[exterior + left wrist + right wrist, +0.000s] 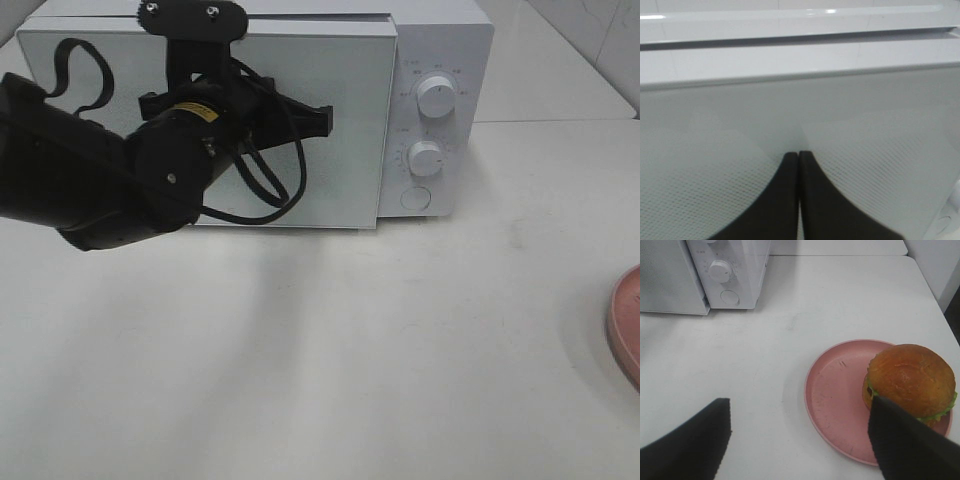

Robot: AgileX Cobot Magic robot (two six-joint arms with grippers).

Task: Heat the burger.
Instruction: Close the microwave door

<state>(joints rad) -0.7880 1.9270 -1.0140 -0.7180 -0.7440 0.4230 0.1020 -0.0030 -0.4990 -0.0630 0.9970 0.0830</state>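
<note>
counting one burger [910,382] on one pink plate [832,405] on the bench [790,355], one microwave [440,60]; my left claw [799,155] pinched shut at its door, right claw [800,427] wide, empty.

The black left arm [90,190] reaches in from the left toward the far side, its wrist raised. The black left gripper [799,154] has both fingers pressed together. The black right gripper [800,440] holds its fingers [900,440] wide apart, gripping nothing.
</note>
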